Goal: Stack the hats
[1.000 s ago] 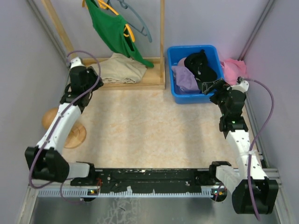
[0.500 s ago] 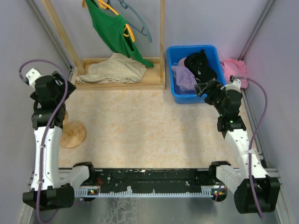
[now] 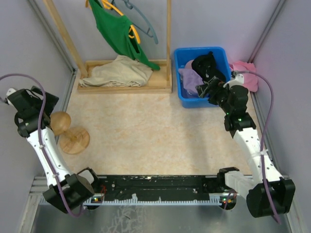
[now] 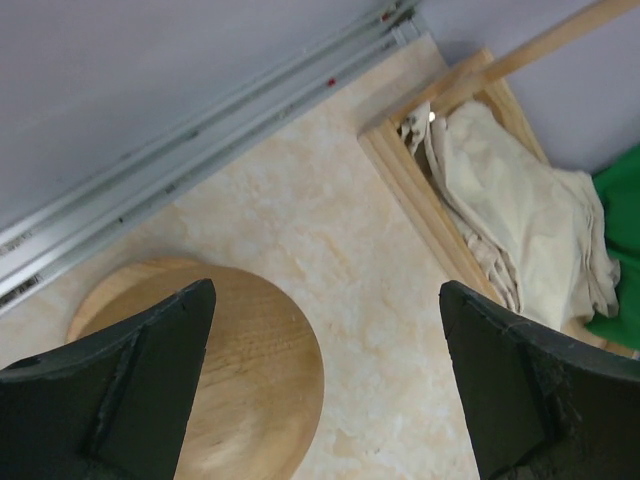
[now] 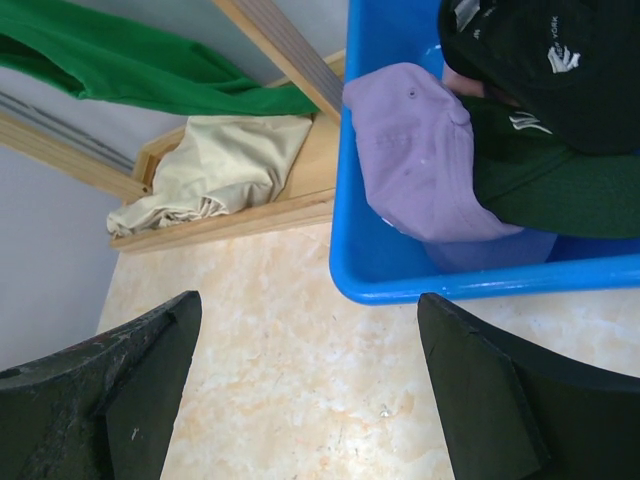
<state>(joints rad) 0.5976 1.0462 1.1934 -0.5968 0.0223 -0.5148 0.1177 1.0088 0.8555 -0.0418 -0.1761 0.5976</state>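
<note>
The hats lie in a blue bin (image 3: pixel 181 92) at the back right. A black hat (image 3: pixel 209 67) is on top, a lavender hat (image 3: pixel 192 80) at the left, and a bit of a pink hat (image 3: pixel 187 63) behind. The right wrist view shows the lavender hat (image 5: pixel 420 160), a black hat (image 5: pixel 560 50) and a second dark hat (image 5: pixel 560 185) under it. My right gripper (image 3: pixel 204 89) (image 5: pixel 310 400) is open and empty, over the table at the bin's front rim (image 5: pixel 480 280). My left gripper (image 3: pixel 39 104) (image 4: pixel 325 400) is open and empty at the far left.
A wooden hat stand (image 3: pixel 63 124) with a round base (image 3: pixel 75 141) stands at the left; its dome (image 4: pixel 220 370) lies under my left fingers. A wooden rack (image 3: pixel 146 85) holds a beige cloth (image 3: pixel 119 72) and a green shirt (image 3: pixel 116 29). A bright pink cloth (image 3: pixel 244 70) lies right of the bin.
My left arm has swung from the rack's base out to the far left, above the wooden stand. My right gripper has moved left along the bin's front edge.
</note>
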